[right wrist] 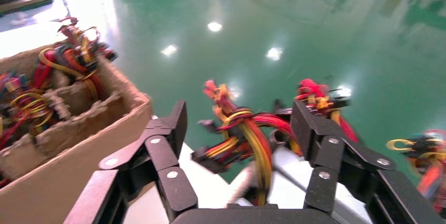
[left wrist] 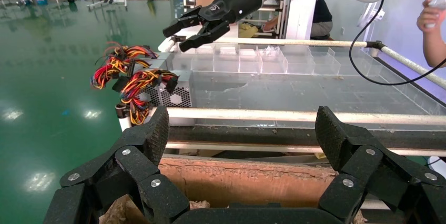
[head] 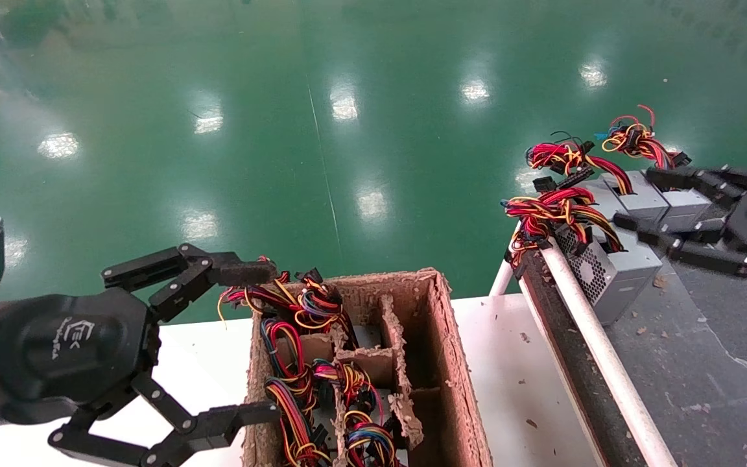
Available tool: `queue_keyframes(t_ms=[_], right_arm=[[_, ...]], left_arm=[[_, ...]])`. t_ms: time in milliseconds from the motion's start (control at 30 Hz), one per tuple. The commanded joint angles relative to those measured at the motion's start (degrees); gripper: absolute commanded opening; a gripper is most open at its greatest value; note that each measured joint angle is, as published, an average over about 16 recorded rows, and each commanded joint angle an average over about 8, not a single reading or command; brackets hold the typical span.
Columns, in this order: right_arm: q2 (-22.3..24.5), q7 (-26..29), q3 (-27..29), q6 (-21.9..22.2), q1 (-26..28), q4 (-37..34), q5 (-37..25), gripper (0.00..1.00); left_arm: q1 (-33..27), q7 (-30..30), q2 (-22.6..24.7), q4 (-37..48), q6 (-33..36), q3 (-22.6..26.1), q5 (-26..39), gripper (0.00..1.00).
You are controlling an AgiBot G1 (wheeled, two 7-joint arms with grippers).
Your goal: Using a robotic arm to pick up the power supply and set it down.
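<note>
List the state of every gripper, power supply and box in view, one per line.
left gripper: open, empty, at the cardboard box's left side.
right gripper: open, empty, over the conveyor's power supplies.
nearest power supply: lying on the conveyor, ungripped.
cardboard box: open-topped, wire bundles inside its left compartments.

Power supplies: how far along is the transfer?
Three grey metal power supplies with coloured wire bundles lie on the dark belt. The open black right gripper hovers there, empty. The open left gripper flanks the brown cardboard divider box, where wired units remain.
</note>
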Motion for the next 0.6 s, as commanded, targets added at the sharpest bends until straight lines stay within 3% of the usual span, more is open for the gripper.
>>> queue_keyframes(t_ms=[33,600], right_arm=[[-0.1,0.3,-0.2,-0.1,-0.4,0.9,0.3,1.00],[-0.4,4.6,-0.1,-0.7,-6.0,12.3,5.9,1.00]], left_arm=[[0.0,0.0,0.0,0.0,0.0,0.0,0.0,1.00],[0.0,0.0,0.0,0.0,0.0,0.0,0.0,1.00]])
